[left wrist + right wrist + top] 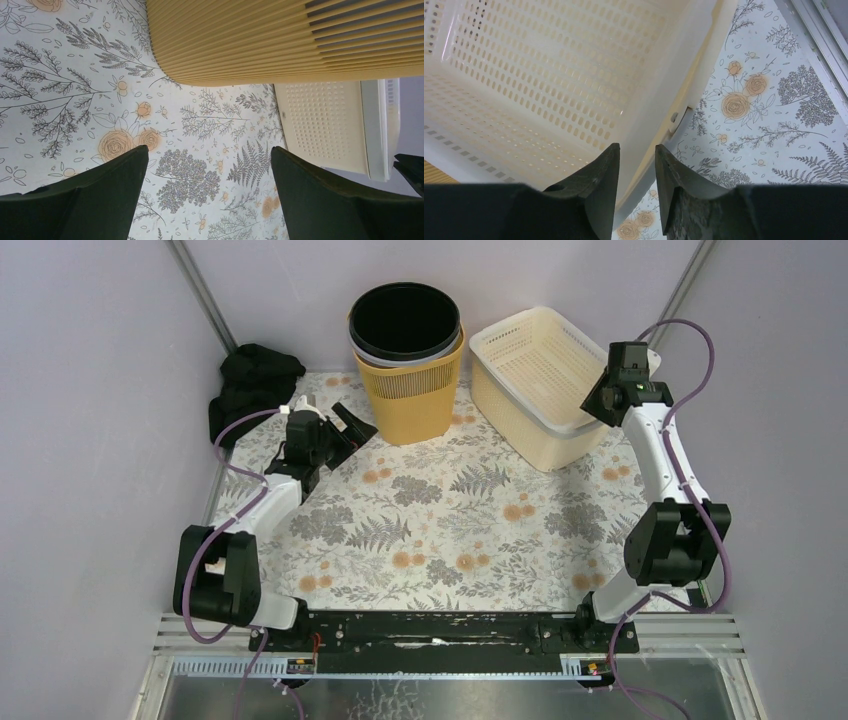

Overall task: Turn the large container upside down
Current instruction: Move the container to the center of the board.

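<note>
The large container is a cream perforated rectangular basket (520,430) at the back right of the table, standing flat, turned at an angle. My right gripper (600,405) is at its right rim. In the right wrist view the fingers (636,150) straddle the basket's rim (684,100), one inside the wall and one outside, part open around it. My left gripper (350,430) hangs open and empty over the floral table left of the yellow bin. Its jaws (210,155) are wide apart, and the basket (320,120) shows beyond them.
A yellow ribbed bin (410,390) with a black bin nested in it (405,320) stands at the back middle, just left of the basket; it fills the top of the left wrist view (250,40). A black cloth (250,385) lies at the back left. Walls enclose the table.
</note>
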